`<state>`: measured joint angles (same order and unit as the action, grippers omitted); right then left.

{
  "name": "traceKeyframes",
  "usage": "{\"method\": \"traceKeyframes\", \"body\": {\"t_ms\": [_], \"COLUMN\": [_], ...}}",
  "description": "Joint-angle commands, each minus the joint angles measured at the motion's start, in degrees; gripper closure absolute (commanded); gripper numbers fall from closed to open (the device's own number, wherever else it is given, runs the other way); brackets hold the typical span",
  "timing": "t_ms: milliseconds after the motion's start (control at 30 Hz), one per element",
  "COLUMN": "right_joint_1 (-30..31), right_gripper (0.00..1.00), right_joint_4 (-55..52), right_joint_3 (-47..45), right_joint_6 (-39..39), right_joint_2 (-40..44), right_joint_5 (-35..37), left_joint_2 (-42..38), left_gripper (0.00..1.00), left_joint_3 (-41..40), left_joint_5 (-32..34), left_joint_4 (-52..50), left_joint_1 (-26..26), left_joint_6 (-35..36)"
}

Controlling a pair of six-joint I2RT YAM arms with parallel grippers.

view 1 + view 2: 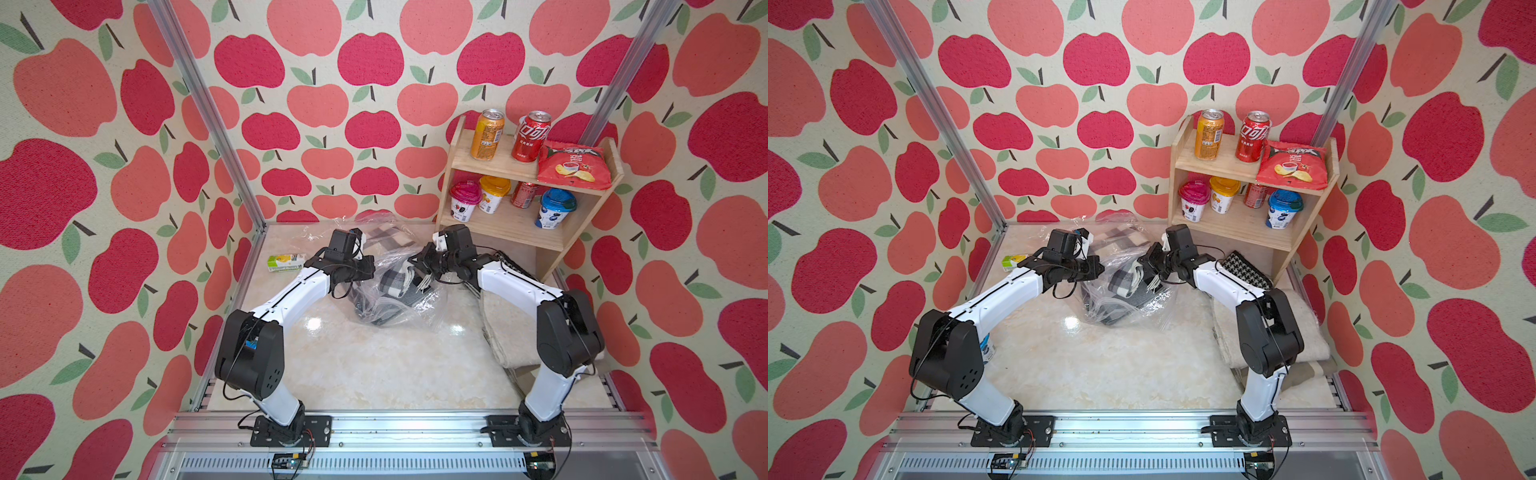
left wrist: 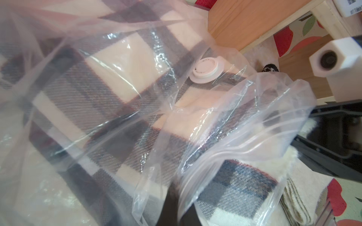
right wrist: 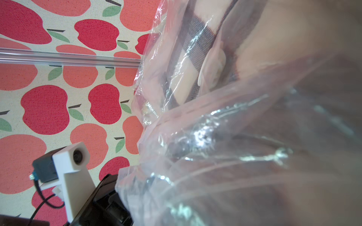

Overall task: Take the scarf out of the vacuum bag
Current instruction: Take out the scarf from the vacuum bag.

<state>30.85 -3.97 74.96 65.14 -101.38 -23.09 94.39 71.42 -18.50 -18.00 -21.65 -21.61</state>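
Two pincers meet over the middle of the surface (image 1: 374, 365), both closed. The left pincer (image 1: 368, 265) has its jaws shut with the clear film of the vacuum bag (image 1: 415, 320) gathered at its tips, so its grip appears to be on the plastic. The right pincer (image 1: 416, 259) faces it from just beside, jaws also shut, at the spot where white fringe hangs down. I cannot tell whether it pinches cloth, plastic or nothing.

Between and below them the bag sits bunched and crumpled toward the back of the surface, its upper part raised to the pincers. The scarf (image 1: 395, 278), checked in dark grey and cream, is still mostly inside it; in both top views a folded, fringed end shows at the bag's mouth near the right pincer. The left wrist view shows the round white valve cap (image 2: 205, 70) on the film, lying against the checked cloth.

Further out, a green-and-white carton (image 1: 286, 262) lies behind the left arm. Folded beige cloth (image 1: 498, 332) lies under the right arm, with a houndstooth piece (image 1: 1246, 270) beside it. A wooden shelf (image 1: 573, 232) of cans, cups and a crisp bag stands in the far right corner.
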Motion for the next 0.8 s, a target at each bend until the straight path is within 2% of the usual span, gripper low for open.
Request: {"method": "traceKeyframes", "body": {"t_ms": [0,500,767], "right_joint_1": [-0.4,0.5,0.1], "right_gripper": [1.0,1.0,1.0], "right_joint_4": [-2.7,-24.0,-39.0], "right_joint_3": [-1.5,-1.4,4.9], "right_joint_6": [-1.8,-11.6,-20.5], "right_joint_2": [6.0,13.3,13.6], "right_joint_5": [0.8,-0.6,2.5], "left_joint_2": [3.0,12.2,15.8], "left_gripper": [1.0,1.0,1.0], "left_joint_3": [2.4,10.0,13.6], "left_joint_5": [0.2,0.5,1.6], "left_joint_4": [0.0,3.1,2.8], "left_joint_1": [-0.2,-4.0,-5.9], "left_joint_6": [-0.7,-0.6,-0.7]}}
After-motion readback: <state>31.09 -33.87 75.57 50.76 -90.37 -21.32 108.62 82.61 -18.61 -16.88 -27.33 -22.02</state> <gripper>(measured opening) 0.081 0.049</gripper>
